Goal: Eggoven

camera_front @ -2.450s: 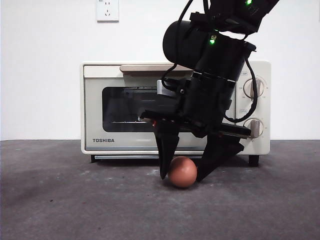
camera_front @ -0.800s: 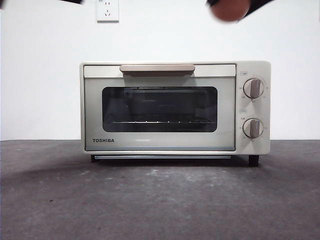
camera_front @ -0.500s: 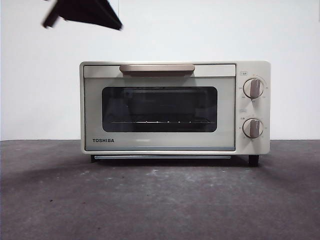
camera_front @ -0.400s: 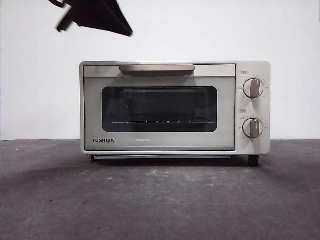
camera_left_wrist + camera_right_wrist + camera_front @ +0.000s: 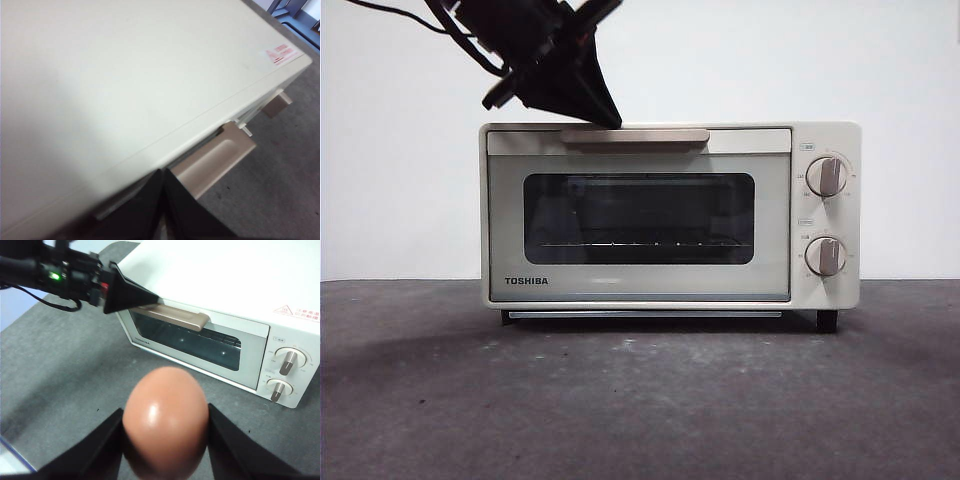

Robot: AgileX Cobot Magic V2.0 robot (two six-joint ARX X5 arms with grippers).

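We find the cream TOSHIBA toaster oven (image 5: 670, 215) standing at the middle of the front view on the dark grey table (image 5: 640, 400), its door shut, the dark glass window (image 5: 640, 218) showing a wire rack inside. Two knobs (image 5: 827, 176) sit one above the other at the right of its face, and a tan handle (image 5: 635, 136) runs along the top edge of the door.

We record the left gripper (image 5: 605, 118) entering from the upper left of the front view, its black jaws pressed together into one wedge. The tip sits at the left end of the handle, at the level of the oven's top edge; whether it touches the handle we cannot tell. In the left wrist view the same gripper (image 5: 163, 172) shows its closed jaws meeting at the gap between the oven's top panel (image 5: 125, 75) and the handle (image 5: 215, 160). The right wrist view confirms this, the wedge (image 5: 150, 299) lying at the handle's (image 5: 172, 316) end in the upper left of that frame.

We note the reddish-brown egg (image 5: 165, 420) clamped between the jaws of the right gripper (image 5: 165, 432), at the lower centre of the right wrist view, held in the air well apart from the oven (image 5: 225, 315). Neither egg nor right gripper appears in the front view.
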